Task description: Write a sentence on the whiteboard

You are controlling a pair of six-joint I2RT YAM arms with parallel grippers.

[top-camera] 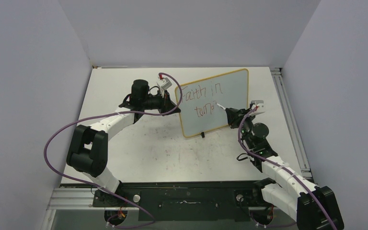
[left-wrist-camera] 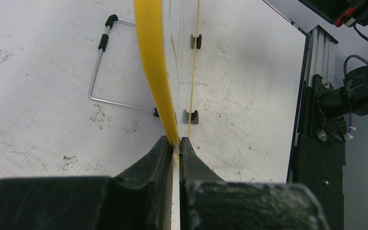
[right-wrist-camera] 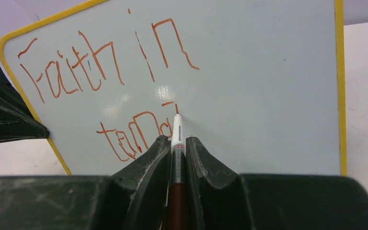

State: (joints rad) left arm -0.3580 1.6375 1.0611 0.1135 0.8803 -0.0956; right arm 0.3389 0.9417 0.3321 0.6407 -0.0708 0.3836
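Two lines are started: the sentence (right-wrist-camera: 96,67) shows "Faith in" finished and a partial word beneath, with the rest unwritten. The whiteboard (top-camera: 232,93) stands upright, mid-table (top-camera: 148,143). The left gripper (left-wrist-camera: 177,143) clamps its left edge. The right gripper (right-wrist-camera: 175,143) pinches the marker (right-wrist-camera: 177,130), tip on the board. No containers are visible.

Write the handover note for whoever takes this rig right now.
Left gripper: jaws shut on the left edge of the small white rectangular whiteboard with yellow frame, steadying it upright on the white table.
Right gripper: jaws shut on a white-and-brown marker pen, tip on the board.
Done: the red-brown handwritten sentence reads "Faith in" on line one; the second line is started, roughly "tomo".
Left: finish that word and the rest of the sentence, with the board held.
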